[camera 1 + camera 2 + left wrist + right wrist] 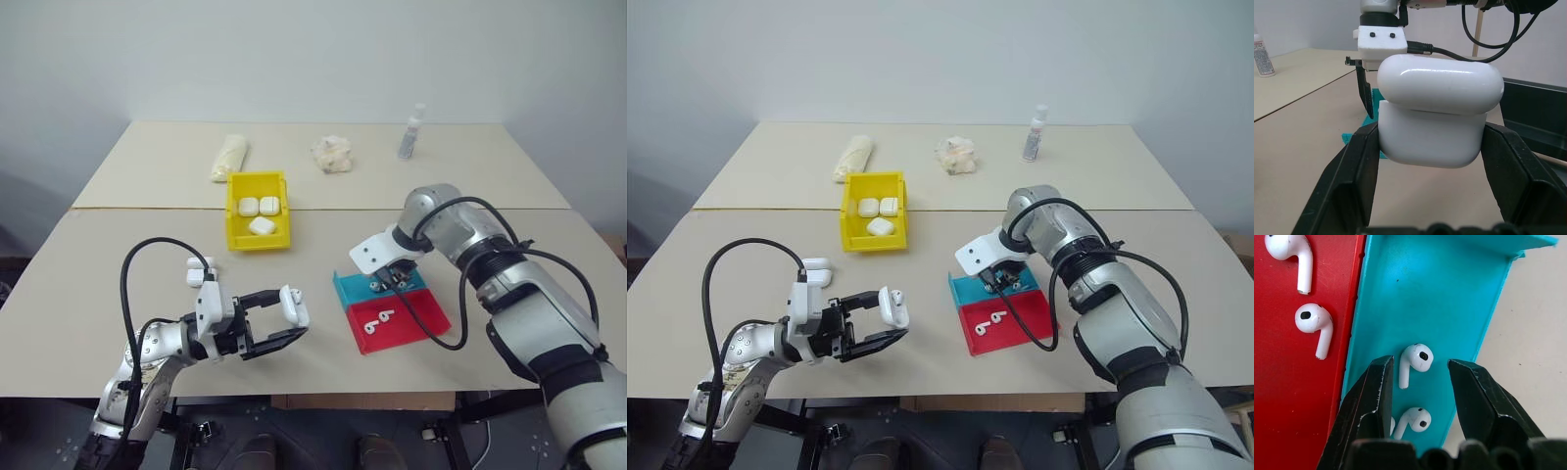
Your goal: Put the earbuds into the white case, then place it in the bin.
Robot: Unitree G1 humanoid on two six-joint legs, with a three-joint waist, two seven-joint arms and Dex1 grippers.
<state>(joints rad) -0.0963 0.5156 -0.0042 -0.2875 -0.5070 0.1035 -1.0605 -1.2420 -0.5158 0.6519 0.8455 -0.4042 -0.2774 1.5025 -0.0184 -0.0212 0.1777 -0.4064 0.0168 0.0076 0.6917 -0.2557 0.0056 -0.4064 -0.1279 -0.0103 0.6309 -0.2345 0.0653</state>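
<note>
Trays (423,323) right of the bin (235,230), holding earbuds (1417,358)

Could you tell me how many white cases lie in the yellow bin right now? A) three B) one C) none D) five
A: three white cases lie in the yellow bin, two side by side towards the far wall and one nearer.
</note>
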